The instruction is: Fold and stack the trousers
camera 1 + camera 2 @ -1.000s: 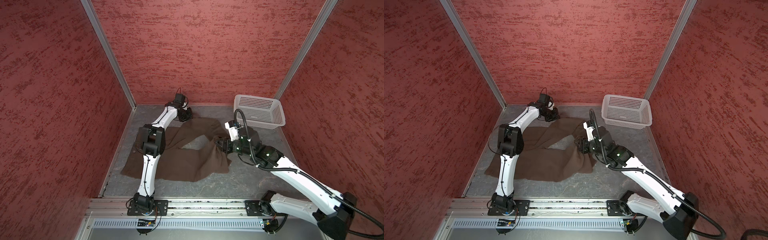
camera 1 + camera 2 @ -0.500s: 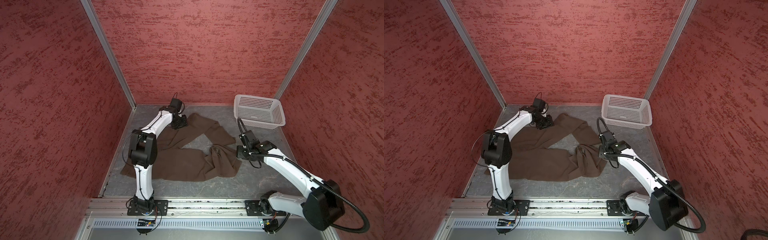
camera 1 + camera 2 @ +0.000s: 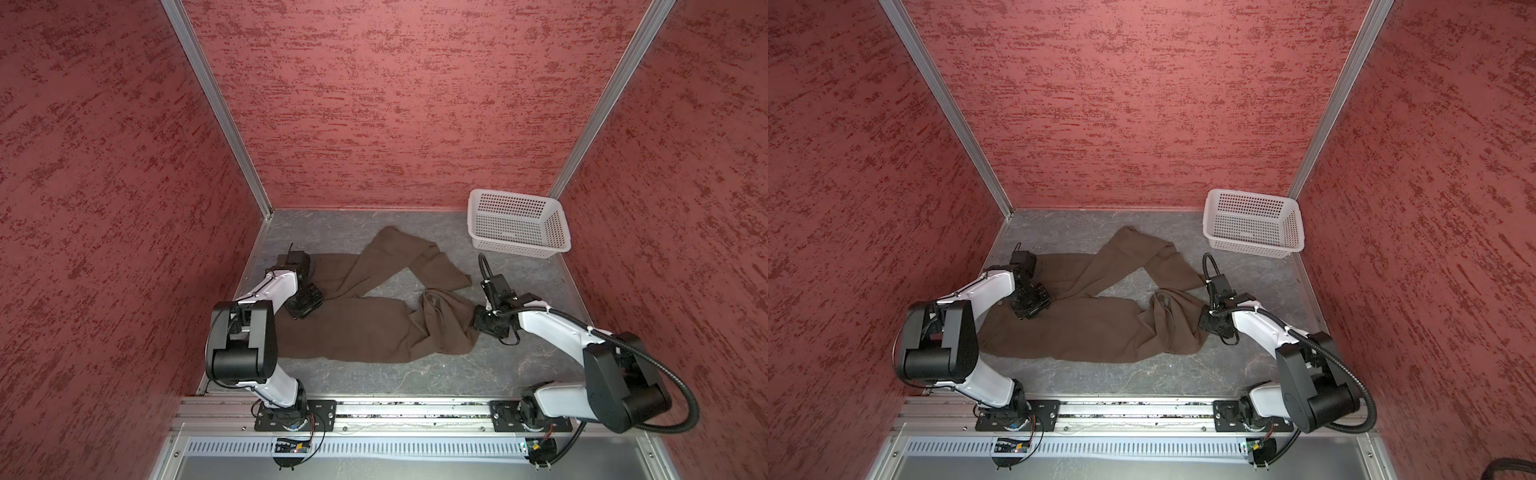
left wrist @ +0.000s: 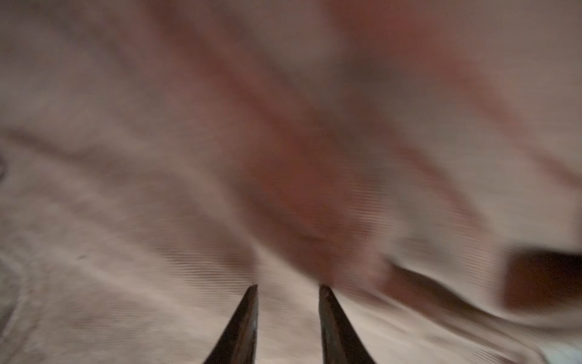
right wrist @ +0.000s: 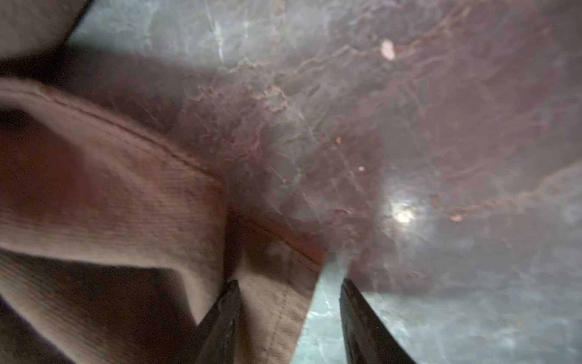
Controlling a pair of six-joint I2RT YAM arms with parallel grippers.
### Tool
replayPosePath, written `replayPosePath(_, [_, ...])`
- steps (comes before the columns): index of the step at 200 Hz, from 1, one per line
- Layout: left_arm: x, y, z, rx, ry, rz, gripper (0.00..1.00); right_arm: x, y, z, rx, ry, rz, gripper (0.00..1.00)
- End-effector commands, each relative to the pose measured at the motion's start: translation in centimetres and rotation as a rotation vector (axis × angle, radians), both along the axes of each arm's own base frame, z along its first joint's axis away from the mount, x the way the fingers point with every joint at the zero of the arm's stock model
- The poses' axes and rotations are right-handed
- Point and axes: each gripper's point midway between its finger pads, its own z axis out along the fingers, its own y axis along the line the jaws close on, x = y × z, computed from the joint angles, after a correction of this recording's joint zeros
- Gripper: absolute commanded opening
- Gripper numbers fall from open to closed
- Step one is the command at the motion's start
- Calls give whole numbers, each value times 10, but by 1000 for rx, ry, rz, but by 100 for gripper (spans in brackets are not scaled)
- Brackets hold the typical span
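1. Brown soft cloth: the trousers (image 3: 365, 328) sprawl unfolded and rumpled across the middle of the grey table (image 3: 415, 374). The near leg runs 9 to 3 o'clock and the other bends toward 12.
2. Its bunched hem (image 5: 283, 302) lies at 9 o'clock from the right gripper (image 3: 478, 323), whose jaws stand apart around it.
3. At the 9 o'clock end, the left gripper (image 3: 305, 301) moves just above the cloth, jaws apart.
4. A white basket (image 3: 515, 226) sits at 1 o'clock.

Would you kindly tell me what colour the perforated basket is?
The basket is white, clearest in a top view.
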Motion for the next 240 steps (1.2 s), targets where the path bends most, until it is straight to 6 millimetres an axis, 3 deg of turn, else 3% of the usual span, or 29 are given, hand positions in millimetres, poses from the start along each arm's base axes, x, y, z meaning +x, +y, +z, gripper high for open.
replayPosePath(1, [15,14,13,17,-112,71,29,12,3,-5,22,-22,-32,46])
replayPosePath(21, [7,25,5,11,-100,118,27,13,-8,-13,-35,-9,-35,14])
replayPosePath(42, [-1,35,-4,-4,-89,170,26,17,-34,-13,-95,-5,-71,0])
replayPosePath(76, [-10,47,-17,-2,-70,223,26,28,-99,11,-126,-55,-244,0])
replayPosePath(140, [-13,60,-34,4,-47,283,26,21,-241,96,-174,-257,-692,0])
replayPosePath(161, [-13,61,-39,2,-40,293,26,24,-269,114,-183,-313,-808,0])
replayPosePath(193, [-12,61,-39,1,-34,289,26,55,-288,134,-170,-403,-851,0])
replayPosePath(219, [-10,59,-32,10,-50,278,28,72,-279,122,-127,-334,-774,47])
replayPosePath(240, [-8,57,-25,17,-61,275,31,74,-252,115,-207,-309,-684,57])
